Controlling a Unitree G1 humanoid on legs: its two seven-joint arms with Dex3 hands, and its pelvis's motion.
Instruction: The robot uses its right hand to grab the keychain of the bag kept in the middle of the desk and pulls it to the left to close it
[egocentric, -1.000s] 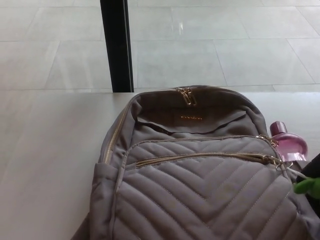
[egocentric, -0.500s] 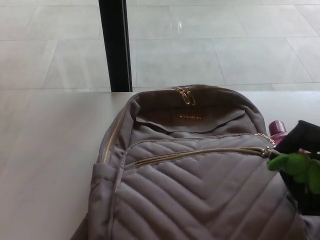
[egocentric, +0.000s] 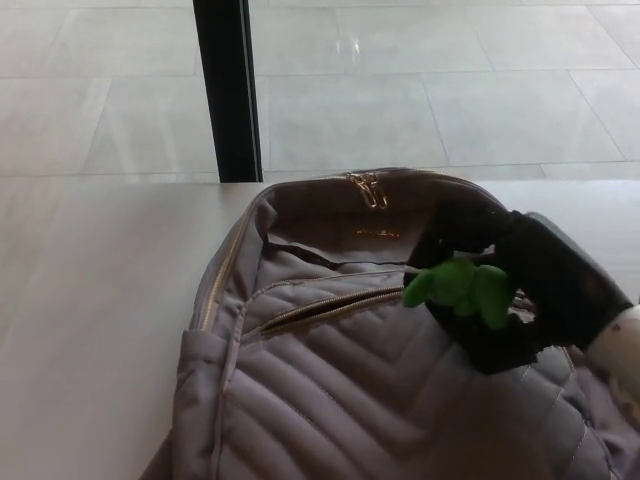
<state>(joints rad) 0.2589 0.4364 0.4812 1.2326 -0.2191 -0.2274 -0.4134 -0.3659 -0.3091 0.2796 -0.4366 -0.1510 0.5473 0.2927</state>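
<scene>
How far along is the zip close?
Done: right hand is shut on the green keychain. In hand: the pull, keychain about midway across the bag. Left: the front zipper gapes open from there to its left end.

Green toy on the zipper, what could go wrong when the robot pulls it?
1. The green keychain looks soft, so it might slip out of the right hand before the zipper is closed; its left stretch still gapes.
2. Nothing holds the backpack down on the desk, and the left hand is not in view, so a pull to the left might drag the whole bag instead of closing it.
</scene>
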